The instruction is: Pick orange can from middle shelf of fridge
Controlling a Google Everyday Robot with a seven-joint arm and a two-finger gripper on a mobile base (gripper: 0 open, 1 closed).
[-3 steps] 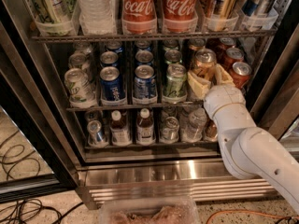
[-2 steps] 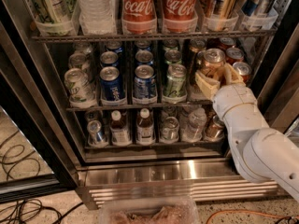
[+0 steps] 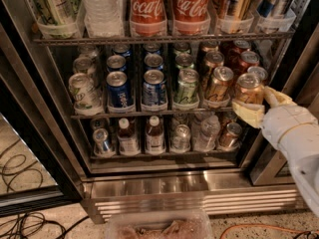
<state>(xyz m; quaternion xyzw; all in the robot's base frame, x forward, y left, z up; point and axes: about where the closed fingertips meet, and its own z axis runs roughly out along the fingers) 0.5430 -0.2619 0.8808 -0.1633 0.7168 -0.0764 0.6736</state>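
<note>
The fridge stands open, with a steel base grille and a dark interior. Its middle shelf holds lanes of pale, blue, green, amber and red cans. My gripper is at the shelf's right end, in front of the rack. Its cream fingers are shut on the orange can, which is upright with its silver lid showing. Another amber can stands in the front cup just to its left. Red cans stand behind.
Tall drinks, some of them Coca-Cola, fill the rack above. Small bottles and cans fill the rack below. The fridge's right frame is close beside my arm. Cables lie on the floor at the left. A clear container is at the bottom edge.
My gripper has moved right and out from the shelf with the orange can in it. Another amber can now stands at the front of that lane.
</note>
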